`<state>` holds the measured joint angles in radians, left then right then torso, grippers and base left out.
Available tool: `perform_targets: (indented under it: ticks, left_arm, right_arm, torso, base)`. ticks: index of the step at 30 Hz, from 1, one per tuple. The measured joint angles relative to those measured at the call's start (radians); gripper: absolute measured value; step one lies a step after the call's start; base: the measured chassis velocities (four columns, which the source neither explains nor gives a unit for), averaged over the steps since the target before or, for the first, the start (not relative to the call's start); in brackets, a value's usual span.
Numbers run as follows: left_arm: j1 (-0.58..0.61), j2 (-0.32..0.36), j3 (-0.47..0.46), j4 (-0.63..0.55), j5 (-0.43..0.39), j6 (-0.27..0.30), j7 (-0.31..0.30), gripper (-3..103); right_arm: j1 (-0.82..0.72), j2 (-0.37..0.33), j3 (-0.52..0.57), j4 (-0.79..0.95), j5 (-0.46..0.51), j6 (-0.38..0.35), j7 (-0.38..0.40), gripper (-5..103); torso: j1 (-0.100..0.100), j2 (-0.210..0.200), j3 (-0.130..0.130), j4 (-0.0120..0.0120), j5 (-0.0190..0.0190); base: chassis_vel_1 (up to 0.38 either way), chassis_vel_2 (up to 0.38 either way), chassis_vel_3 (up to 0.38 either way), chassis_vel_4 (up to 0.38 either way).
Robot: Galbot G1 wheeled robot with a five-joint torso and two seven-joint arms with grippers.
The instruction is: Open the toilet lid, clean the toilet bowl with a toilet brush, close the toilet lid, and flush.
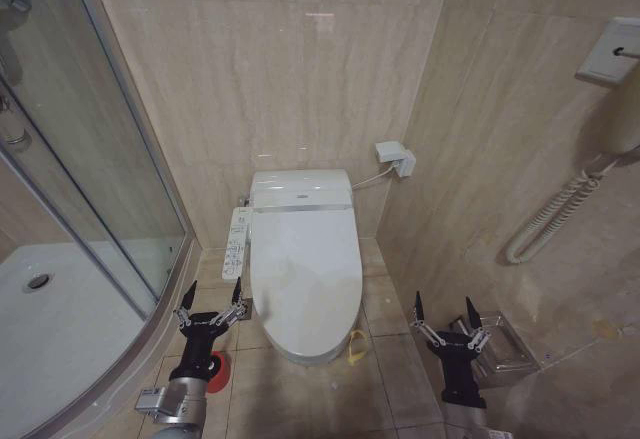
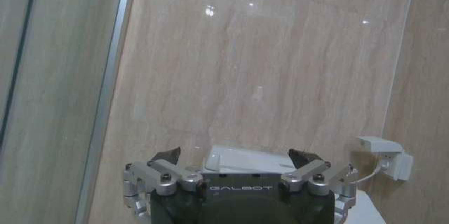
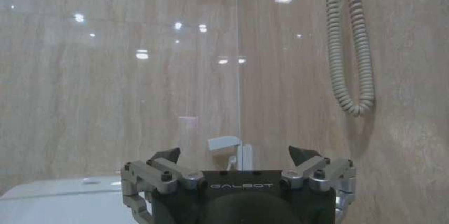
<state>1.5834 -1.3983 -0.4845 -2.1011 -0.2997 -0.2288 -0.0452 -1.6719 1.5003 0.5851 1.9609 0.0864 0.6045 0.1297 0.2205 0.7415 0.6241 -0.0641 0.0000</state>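
**Lid down, both claws spread wide beside the toilet**

The toilet lid [image 1: 305, 269] lies closed over the bowl, at the centre of the head view, a yellow loop [image 1: 357, 344] lying on the floor by the front edge toward 5 o'clock. Behind it, at 12 o'clock, sits the white tank unit [image 1: 300, 190], and a control panel [image 1: 236, 242] runs along the toilet's left side.

The left claw [image 1: 211, 302] hovers at 8 o'clock from the lid, just beside the toilet's front left rim, fingers apart and holding nothing. Below it, the red-orange cup holder [image 1: 214, 371] of the toilet brush stands on the floor tiles, partly hidden by the arm.

The right claw [image 1: 446, 316] hangs at 4 o'clock from the lid, clear of the toilet, also spread and empty, next to a metal wall-mounted holder [image 1: 505, 344]. A white wall socket [image 1: 397, 157] sits at 1 o'clock.
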Motion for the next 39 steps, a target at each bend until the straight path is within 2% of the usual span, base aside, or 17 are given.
perform_targets:
  ticks: [16, 25, 31, 34, 39]
  left_arm:
    - [0.010, -0.004, 0.006, -0.011, 0.005, -0.003, 0.002, 100]
    - [0.011, -0.012, 0.008, -0.011, 0.006, -0.009, 0.002, 100]
    - [-0.005, -0.010, 0.007, 0.012, 0.005, -0.013, 0.002, 100]
    - [-0.033, -0.003, 0.017, 0.045, 0.004, -0.016, 0.002, 100]
    - [-0.107, 0.015, 0.063, 0.138, -0.002, -0.033, 0.003, 100]
  right_arm:
    - [-0.013, 0.001, -0.011, 0.004, 0.007, 0.028, 0.008, 100]
    - [-0.070, -0.009, -0.058, -0.001, -0.088, 0.030, 0.040, 100]
    - [-0.117, -0.066, -0.120, -0.012, -0.149, 0.005, 0.067, 100]
    - [-0.148, -0.105, -0.148, -0.002, -0.174, -0.008, 0.071, 100]
    - [-0.213, -0.156, -0.170, 0.015, -0.189, -0.022, 0.074, 100]
  torso:
    - [0.001, 0.000, 0.000, 0.0001, 0.0000]
    - [0.000, 0.000, 0.000, -0.0001, 0.0001]
    - [0.000, 0.000, 0.000, 0.0000, 0.0001]
    - [0.000, 0.000, 0.000, 0.0005, 0.0002]
    - [0.000, 0.000, 0.000, -0.0005, 0.0001]
  base:
    - [-0.028, 0.040, 0.040, -0.039]
    - [0.004, -0.024, -0.009, 0.001]
    - [0.000, 0.000, 0.000, 0.000]
    - [0.000, 0.000, 0.000, 0.000]
    - [0.000, 0.000, 0.000, 0.000]
